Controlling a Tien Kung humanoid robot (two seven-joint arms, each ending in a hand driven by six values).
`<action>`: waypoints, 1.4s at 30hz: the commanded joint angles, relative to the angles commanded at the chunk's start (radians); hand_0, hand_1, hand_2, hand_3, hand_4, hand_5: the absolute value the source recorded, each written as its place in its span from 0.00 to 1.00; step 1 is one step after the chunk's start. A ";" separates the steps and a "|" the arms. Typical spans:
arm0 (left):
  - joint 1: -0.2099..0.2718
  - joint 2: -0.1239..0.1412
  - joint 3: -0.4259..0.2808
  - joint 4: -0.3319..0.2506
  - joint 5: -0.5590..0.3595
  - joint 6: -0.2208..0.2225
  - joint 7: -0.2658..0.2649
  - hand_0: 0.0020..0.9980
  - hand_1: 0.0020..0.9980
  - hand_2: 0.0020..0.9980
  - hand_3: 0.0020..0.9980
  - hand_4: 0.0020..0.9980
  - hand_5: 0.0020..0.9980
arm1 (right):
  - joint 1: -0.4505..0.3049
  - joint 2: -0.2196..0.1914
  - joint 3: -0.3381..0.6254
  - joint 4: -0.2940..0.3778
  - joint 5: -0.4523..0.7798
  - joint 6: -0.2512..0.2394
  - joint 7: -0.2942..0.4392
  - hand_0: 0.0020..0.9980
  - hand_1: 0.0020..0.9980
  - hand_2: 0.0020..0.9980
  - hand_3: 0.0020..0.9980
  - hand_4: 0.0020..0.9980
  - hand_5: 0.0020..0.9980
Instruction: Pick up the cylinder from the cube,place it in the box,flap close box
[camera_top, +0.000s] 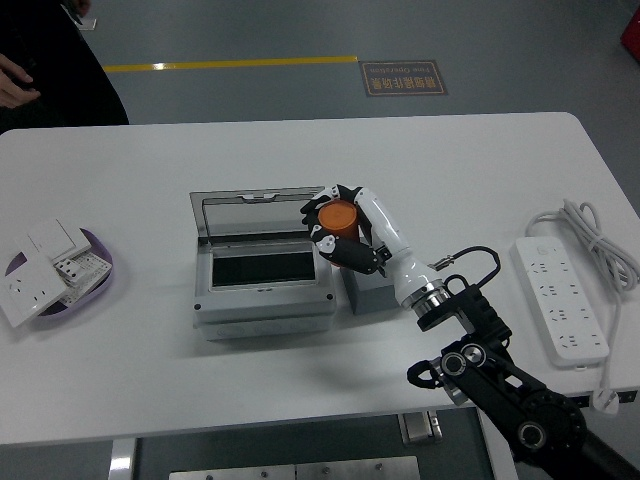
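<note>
a white table (140, 390) fills most of the frame. near its centre sits a grey box (262, 290) with its lid up, a dark cube (372, 293) just beside it on the right. a purple dish (100, 283) of white parts lies at centre left, a white power strip (559, 298) at centre right.

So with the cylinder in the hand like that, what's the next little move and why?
Probably carry it a bit further left and lower it. The right hand grips the orange cylinder at the right edge of the open box, clear of the grey cube. The box's dark opening lies left of and below the cylinder, and the lid stands raised, so nothing seems to block the way.
</note>
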 joint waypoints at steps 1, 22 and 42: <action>0.000 0.000 0.000 0.000 0.000 0.000 0.000 0.64 0.67 0.66 0.70 0.75 0.31 | 0.013 0.006 -0.012 -0.001 -0.026 0.000 -0.017 0.13 0.25 0.40 0.39 0.06 0.00; -0.006 0.002 -0.027 0.000 0.032 0.001 0.015 0.64 0.67 0.66 0.70 0.75 0.31 | 0.228 0.042 -0.176 -0.108 -0.699 0.166 -0.300 0.14 0.25 0.40 0.40 0.04 0.00; -0.006 0.005 -0.046 0.000 0.048 0.002 0.023 0.64 0.67 0.66 0.70 0.75 0.31 | 0.264 0.069 -0.236 -0.171 -0.770 0.200 -0.335 0.86 0.73 0.74 0.72 0.61 0.29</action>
